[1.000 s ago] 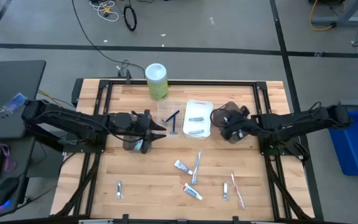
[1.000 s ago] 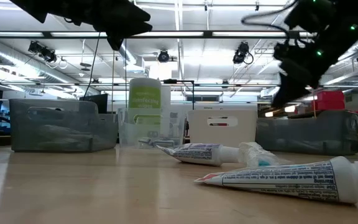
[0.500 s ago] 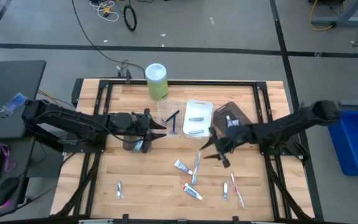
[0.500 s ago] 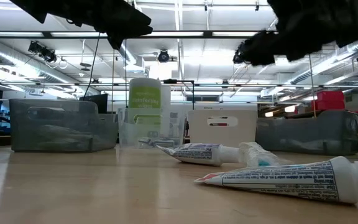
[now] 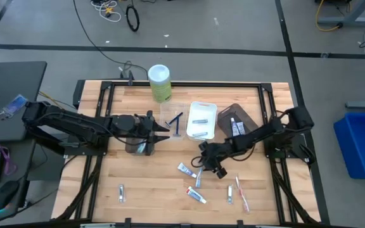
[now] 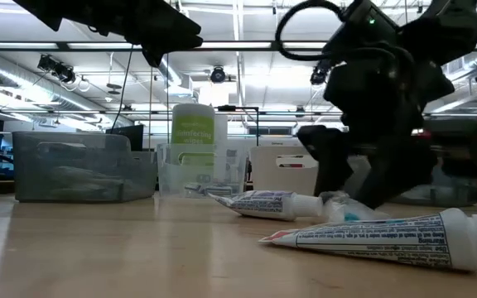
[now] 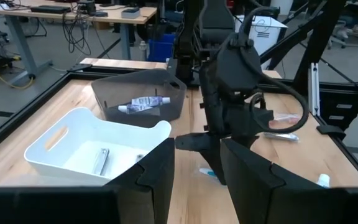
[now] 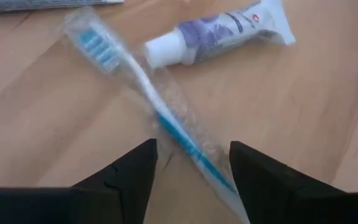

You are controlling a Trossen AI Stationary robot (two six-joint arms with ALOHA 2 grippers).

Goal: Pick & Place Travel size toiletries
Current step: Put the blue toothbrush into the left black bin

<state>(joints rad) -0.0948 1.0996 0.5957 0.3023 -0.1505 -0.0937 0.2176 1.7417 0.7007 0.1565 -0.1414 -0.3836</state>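
Loose toiletries lie on the wooden table's near half. A blue toothbrush [image 8: 143,79] in a clear wrapper lies flat beside a white-and-blue toothpaste tube [image 8: 219,36]. My right gripper [image 8: 191,152] is open and slants down over the toothbrush [image 5: 200,171], one finger on either side of its handle, apart from it. A second tube [image 5: 196,195], a pink toothbrush [image 5: 241,194] and silver pieces [image 5: 121,193] lie nearer the front edge. My left gripper [image 5: 163,129] waits open by the clear tray [image 5: 175,120], nothing between its fingers.
A white tray [image 5: 201,109] with silver pieces, the clear tray with a dark blue stick and a grey tray [image 5: 242,118] with a tube stand across the middle. A tall green bottle [image 5: 160,82] stands at the far edge. Another grey tray [image 6: 81,165] lies under the left arm.
My right gripper has swung from above the grey tray toward the table's near-left, come down, rolled and tipped downward, and now stands over the blue toothbrush. The toiletries have stayed where they were.
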